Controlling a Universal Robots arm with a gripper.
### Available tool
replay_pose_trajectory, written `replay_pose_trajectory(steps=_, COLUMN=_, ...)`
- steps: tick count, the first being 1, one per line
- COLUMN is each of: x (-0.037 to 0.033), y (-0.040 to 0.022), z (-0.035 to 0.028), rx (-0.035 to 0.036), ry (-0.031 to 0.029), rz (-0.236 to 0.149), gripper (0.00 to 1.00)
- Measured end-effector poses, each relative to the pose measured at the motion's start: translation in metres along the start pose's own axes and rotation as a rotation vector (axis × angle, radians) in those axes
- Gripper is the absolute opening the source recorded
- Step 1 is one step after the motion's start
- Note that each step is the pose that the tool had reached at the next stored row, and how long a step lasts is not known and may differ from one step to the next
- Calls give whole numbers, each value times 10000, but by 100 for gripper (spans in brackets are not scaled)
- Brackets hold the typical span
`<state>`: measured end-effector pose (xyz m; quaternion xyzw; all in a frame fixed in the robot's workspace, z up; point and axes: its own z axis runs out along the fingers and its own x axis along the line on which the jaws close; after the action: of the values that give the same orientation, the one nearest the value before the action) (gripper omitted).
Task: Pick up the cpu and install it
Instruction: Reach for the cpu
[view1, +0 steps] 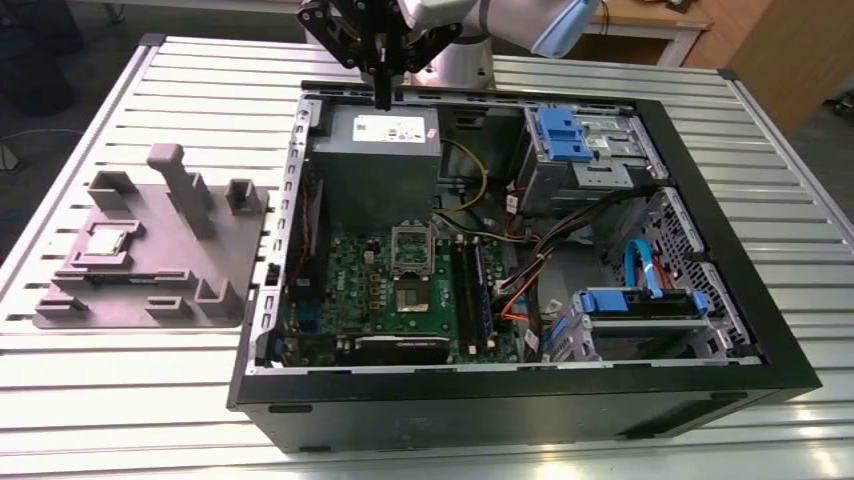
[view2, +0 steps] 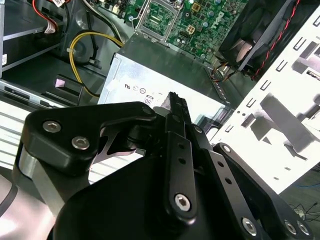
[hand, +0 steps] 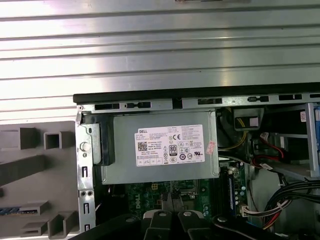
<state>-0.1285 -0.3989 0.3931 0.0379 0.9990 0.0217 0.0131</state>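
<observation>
The cpu (view1: 107, 241), a small pale square chip, lies in a recess of the grey fixture plate (view1: 200, 290) at the exterior view's left, outside the computer case. My gripper (view1: 384, 98) hangs over the case's far edge, above the grey power supply (view1: 378, 150), far from the cpu. Its black fingers (view2: 176, 102) are pressed together with nothing between them. On the green motherboard (view1: 354, 280) the cpu socket (view1: 410, 292) sits with its metal frame (view1: 411, 243) lifted open. The socket (view2: 157, 17) also appears in the second wrist view beyond the power supply (view2: 165, 65).
The open black case (view1: 534, 390) lies on a slatted metal table (view1: 134, 400). Inside are blue drive brackets (view1: 561, 135), cables (view1: 534, 270) and long black RAM slots (view1: 470, 280). The fixture plate has upright posts (view1: 187, 190). The power supply (hand: 165, 147) sits right under the wrist.
</observation>
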Motion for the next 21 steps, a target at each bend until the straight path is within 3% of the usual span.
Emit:
replay_pose_trajectory(steps=5, x=4, y=0, z=0, rx=0, ry=1, rz=0, gripper=10)
replay_pose_trajectory(steps=7, x=73, y=-6, z=10, rx=0, ry=1, rz=0, gripper=10)
replay_pose_trajectory(steps=21, x=109, y=-9, z=10, rx=0, ry=1, rz=-1, gripper=10)
